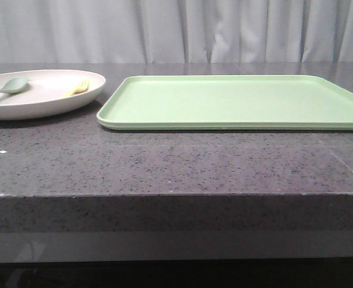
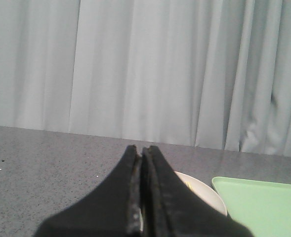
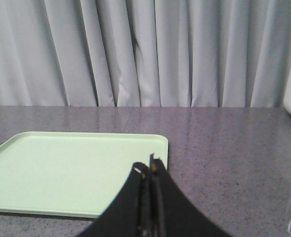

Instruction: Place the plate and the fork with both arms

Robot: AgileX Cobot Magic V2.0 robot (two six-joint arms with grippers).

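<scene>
A dark speckled table (image 1: 164,162) carries a light green tray (image 1: 236,102), bare and lying ready, it appears, to receive the place setting. Just beside the tray, on the robot's left, sits the plate (image 1: 38,99), with the yellow fork (image 1: 77,88) and a grey-green spoon (image 1: 8,87) both lying inside it, well apart from each other; neither the plate nor the fork has yet been placed. The front view shows no arm at all. Only the wrist views reveal them: the left gripper (image 2: 142,150) hangs with fingers pressed together and empty, the plate's rim peeking from behind them, while the right gripper (image 3: 147,170), likewise closed on nothing, hovers near the tray's corner.
</scene>
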